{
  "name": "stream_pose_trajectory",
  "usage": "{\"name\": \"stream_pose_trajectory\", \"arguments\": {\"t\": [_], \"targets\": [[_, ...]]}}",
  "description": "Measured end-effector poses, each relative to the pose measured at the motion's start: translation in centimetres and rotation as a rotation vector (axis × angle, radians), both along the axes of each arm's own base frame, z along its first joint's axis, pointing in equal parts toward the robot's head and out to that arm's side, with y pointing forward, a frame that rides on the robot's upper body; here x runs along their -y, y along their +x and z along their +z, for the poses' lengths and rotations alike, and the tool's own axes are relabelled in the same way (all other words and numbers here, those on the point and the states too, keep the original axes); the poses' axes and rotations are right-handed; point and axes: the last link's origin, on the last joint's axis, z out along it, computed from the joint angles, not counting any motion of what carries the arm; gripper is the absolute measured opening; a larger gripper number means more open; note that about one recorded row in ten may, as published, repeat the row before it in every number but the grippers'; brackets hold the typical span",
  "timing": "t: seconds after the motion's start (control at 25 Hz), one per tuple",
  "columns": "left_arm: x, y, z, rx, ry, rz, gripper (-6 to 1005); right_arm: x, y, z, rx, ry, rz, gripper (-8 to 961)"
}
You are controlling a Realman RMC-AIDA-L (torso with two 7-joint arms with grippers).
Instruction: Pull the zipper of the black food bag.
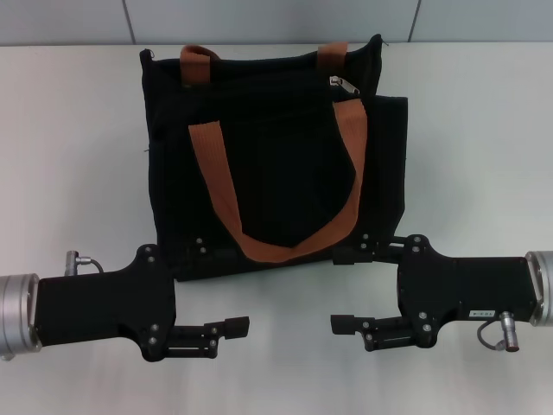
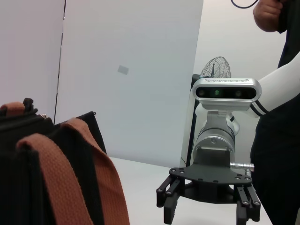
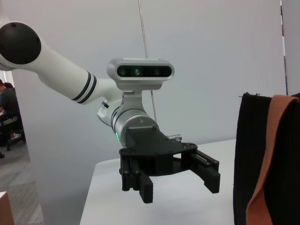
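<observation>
The black food bag (image 1: 276, 164) lies flat in the middle of the white table, with one of its two orange-brown handles (image 1: 216, 173) draped over its front. The silver zipper pull (image 1: 340, 84) sits on the zip line near the bag's far right corner. My left gripper (image 1: 218, 290) is open at the bag's near left corner, one finger over the bag's edge. My right gripper (image 1: 346, 290) is open at the near right corner. The two face each other, both far from the zipper. The left wrist view shows the right gripper (image 2: 206, 213), and the right wrist view shows the left gripper (image 3: 180, 187).
The white table (image 1: 484, 156) extends on both sides of the bag. A person (image 2: 279, 117) stands behind the right arm in the left wrist view, next to a fan (image 2: 215, 70). Grey wall panels stand behind the table.
</observation>
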Motion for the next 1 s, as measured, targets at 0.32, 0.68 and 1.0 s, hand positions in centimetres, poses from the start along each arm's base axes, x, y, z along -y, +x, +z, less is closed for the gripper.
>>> {"name": "stream_pose_trajectory", "arguments": {"t": [0.32,0.68,1.0], "targets": [[-0.02,0.01,-0.01,0.0,0.0,0.0,816,-0.02,-0.02,0.03,-0.002,0.002,0.0,804],[-0.03,0.0,-0.01,-0.001,0.001,0.0,816,-0.08,-0.03,0.09,-0.002,0.005,0.001,804],[-0.03,0.0,-0.01,-0.001,0.001,0.001,816,-0.19,-0.17,0.14,-0.005,0.006,0.006,804]]}}
